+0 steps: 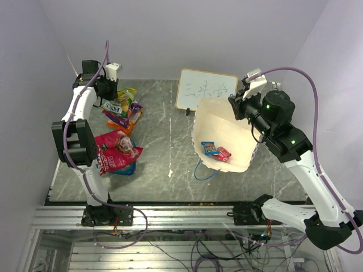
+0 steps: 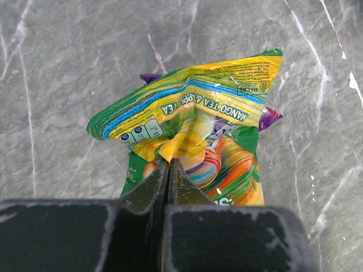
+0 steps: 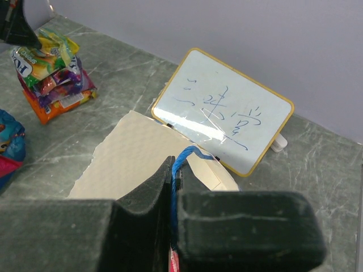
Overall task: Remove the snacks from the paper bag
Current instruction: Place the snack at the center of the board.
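1. The left gripper has its jaws squeezed together on a pinch of the yellow-green packet; the film bunches right at the tips and the packet fans out ahead of them and to both sides; a purple edge of another snack shows beneath it.
2. The right gripper is clamped on the blue cord handle of the paper bag; the cord loops up just ahead of the tips, and the cream wall spreads out ahead of and below them.
3. Seen from above, the bag's mouth gapes below the right jaws; a blue packet and a red packet lie side by side on the inner wall, well away from either pair of jaws.
4. These two look light, slick and crinkly, and probably puffed with air; a pinch on a sealed edge or a raised fold should hold better than one on the smooth belly, which may slip.
5. The bag looks thin and floppy; the cord gives a sure hold, but the wall may sag or crease over the snacks.
6. Other snacks, among them a pink-red packet, lie on the table near the left jaws.
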Action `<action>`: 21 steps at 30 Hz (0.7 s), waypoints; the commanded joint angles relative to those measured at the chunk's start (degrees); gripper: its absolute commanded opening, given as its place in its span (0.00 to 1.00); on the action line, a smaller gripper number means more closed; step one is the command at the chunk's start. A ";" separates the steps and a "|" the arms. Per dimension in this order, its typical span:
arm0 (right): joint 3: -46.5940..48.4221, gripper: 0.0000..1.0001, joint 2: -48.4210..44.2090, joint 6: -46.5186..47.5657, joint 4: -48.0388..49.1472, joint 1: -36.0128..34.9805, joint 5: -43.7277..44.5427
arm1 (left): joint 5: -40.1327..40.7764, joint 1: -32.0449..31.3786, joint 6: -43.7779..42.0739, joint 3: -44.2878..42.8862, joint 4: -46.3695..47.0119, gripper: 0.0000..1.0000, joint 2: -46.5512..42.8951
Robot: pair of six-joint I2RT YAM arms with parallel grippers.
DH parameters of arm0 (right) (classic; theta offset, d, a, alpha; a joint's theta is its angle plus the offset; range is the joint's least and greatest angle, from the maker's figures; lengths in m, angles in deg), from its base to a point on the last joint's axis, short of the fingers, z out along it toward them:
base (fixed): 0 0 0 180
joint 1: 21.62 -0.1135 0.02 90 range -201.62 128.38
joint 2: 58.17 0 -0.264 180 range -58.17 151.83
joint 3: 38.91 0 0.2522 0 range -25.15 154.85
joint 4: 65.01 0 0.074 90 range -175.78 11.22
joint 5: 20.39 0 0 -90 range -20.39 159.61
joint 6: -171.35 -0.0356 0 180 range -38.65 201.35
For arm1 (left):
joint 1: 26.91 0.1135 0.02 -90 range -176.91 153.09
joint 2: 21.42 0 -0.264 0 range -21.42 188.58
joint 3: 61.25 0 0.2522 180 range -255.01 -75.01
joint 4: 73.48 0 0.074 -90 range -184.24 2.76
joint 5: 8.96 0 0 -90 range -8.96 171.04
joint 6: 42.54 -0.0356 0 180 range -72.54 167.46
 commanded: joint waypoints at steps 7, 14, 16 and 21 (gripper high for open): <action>0.63 0.00 -1.13 0.88 1.04 -0.05 0.59 | -2.46 -1.80 -0.44 -3.17 -0.15 0.07 5.08; 0.18 0.00 -1.57 1.06 1.17 -0.05 0.80 | -3.24 -2.64 0.03 0.10 -0.84 0.07 4.24; -0.05 0.00 -1.78 1.06 1.45 -0.06 0.83 | -3.55 -2.85 0.49 1.66 -0.93 0.07 3.23; -0.33 0.00 -1.85 1.28 1.81 -0.05 0.62 | -1.17 -2.95 1.56 4.23 0.43 0.10 1.02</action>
